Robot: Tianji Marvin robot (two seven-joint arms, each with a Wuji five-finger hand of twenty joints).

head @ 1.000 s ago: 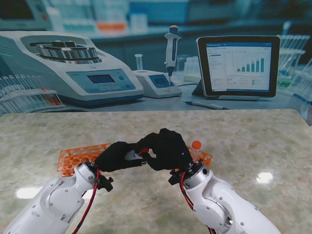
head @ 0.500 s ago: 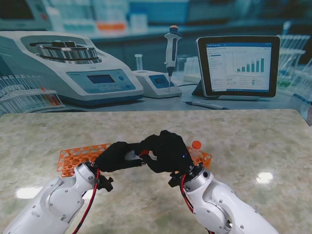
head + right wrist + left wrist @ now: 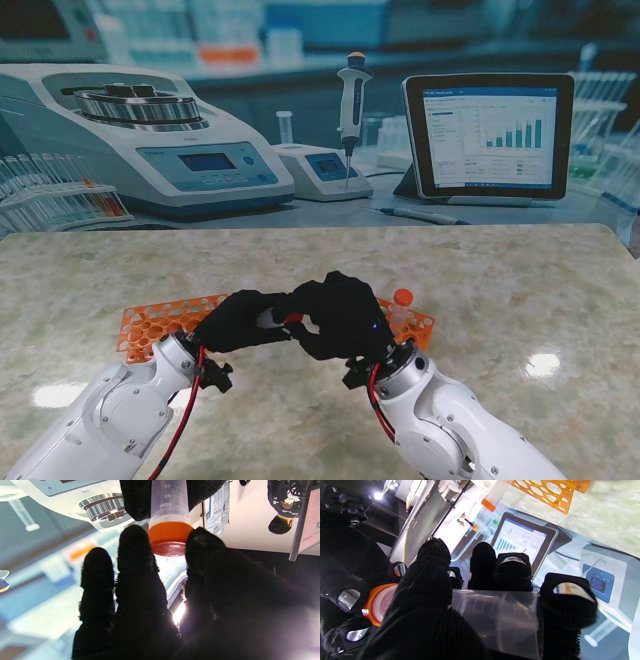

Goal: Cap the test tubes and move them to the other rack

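Stand view, table centre: left hand (image 3: pixel 243 318) grips clear tube (image 3: pixel 495 620); right hand (image 3: pixel 335 315) pinches its orange cap (image 3: pixel 170 538), capping under way. One capped tube (image 3: pixel 402 303) stands in the rack (image 3: pixel 422 323) at 3 o'clock; transfer remains

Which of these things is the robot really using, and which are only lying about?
In use:
- clear plastic test tube in left hand
- orange screw cap at right hand
- orange perforated racks
- capped tube standing in rack

Just lying about:
- grey tablet with charts
- white pipette
- white centrifuge
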